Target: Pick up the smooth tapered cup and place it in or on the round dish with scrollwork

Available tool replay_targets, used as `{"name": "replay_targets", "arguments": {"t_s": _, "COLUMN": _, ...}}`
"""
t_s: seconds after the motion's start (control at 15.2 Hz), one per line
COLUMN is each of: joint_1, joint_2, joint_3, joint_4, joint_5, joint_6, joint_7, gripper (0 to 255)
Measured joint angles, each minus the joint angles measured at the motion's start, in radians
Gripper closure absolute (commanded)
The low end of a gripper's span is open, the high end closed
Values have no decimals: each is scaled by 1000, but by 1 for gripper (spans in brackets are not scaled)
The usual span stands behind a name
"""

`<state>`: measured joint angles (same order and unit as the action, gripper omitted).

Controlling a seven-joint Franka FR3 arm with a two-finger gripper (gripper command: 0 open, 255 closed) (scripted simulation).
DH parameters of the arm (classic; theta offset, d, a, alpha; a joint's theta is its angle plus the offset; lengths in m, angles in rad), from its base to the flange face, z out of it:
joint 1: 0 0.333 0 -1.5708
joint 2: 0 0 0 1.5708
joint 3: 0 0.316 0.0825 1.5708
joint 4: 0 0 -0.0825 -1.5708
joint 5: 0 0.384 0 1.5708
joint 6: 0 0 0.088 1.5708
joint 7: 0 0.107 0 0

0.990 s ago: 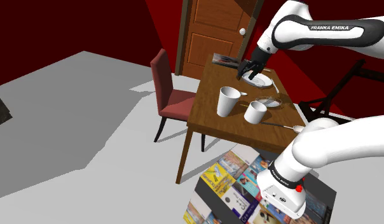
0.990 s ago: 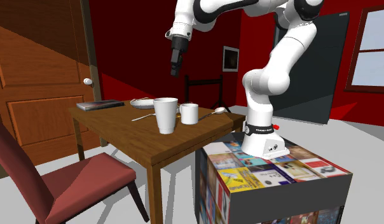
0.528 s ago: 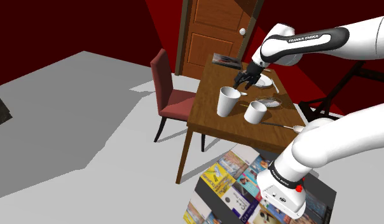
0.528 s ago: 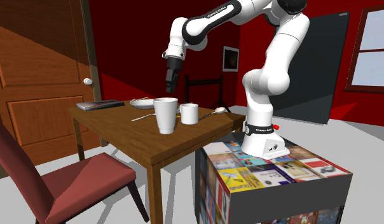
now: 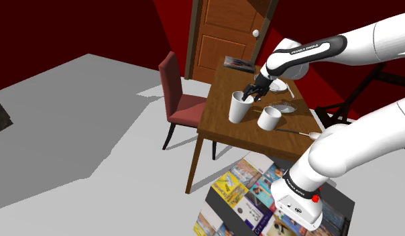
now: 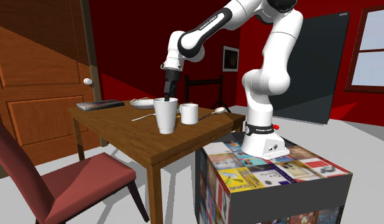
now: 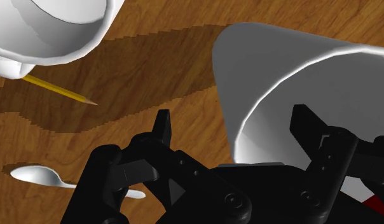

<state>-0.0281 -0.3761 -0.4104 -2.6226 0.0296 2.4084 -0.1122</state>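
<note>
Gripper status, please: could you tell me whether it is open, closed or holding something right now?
Gripper: open, holding nothing; its fingers stand apart, one outside and one inside the rim of the white cup.

Arm lettering: "FRANKA EMIKA", white on the arm's dark band, shoulder view's two o'clock.
Box covers: print on the box is unreadable.
</note>
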Motion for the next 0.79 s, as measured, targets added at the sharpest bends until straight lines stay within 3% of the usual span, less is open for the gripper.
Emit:
{"name": "replay_targets", "arguments": {"t_s": 0.53, "joint_1": 7, "joint_2": 20, "joint_3": -5, "joint_4": -6, "joint_5": 10, "joint_6": 26, "joint_7": -8, "gripper": 0}}
{"name": "replay_targets", "arguments": {"t_s": 0.59, "joint_1": 7, "joint_2": 20, "joint_3": -5, "joint_4": -6, "joint_5": 10, "joint_6": 26, "joint_7": -8, "gripper": 255}}
{"name": "replay_targets", "arguments": {"t_s": 0.79, "joint_1": 7, "joint_2": 20, "joint_3": -5, "joint_4": -6, "joint_5": 10, "joint_6": 26, "joint_7": -8, "gripper": 255}}
